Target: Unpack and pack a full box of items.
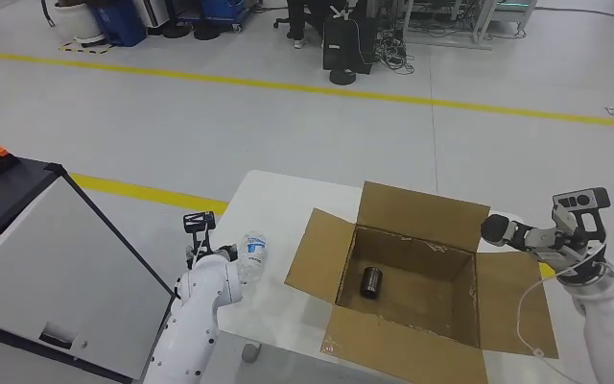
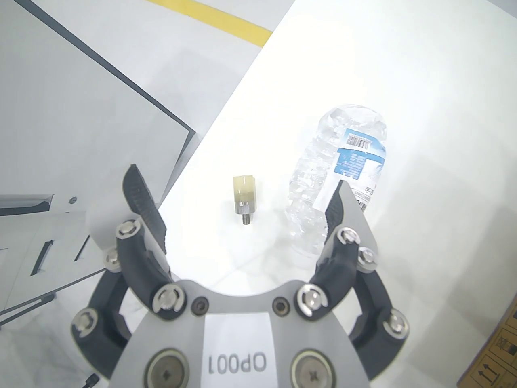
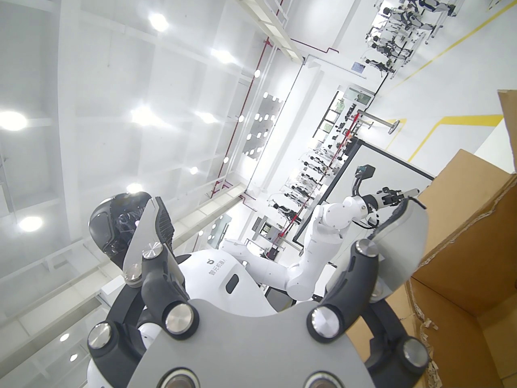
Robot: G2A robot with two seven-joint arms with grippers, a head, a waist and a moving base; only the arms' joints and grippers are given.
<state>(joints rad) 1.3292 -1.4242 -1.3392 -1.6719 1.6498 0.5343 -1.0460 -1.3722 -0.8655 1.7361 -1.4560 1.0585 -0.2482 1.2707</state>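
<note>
Left gripper (image 2: 237,177) spread wide and empty above white table (image 2: 404,62), crumpled clear plastic water bottle (image 2: 343,171) with blue label lying just beside one finger, farther off open brown cardboard box (image 1: 422,213) holding dark cylindrical can (image 1: 371,281), right gripper (image 3: 282,203) parted, empty, beside its flap

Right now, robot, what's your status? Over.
Left gripper open, empty, beside the lying water bottle. Right gripper open, empty, beside the box. Flaps open, one dark can inside.

bottle (image 2: 323,187) beside left pincer (image 2: 236,176): clear crinkled plastic | box (image 1: 422,216): matt brown cardboard | table (image 2: 404,62): smooth white
</note>
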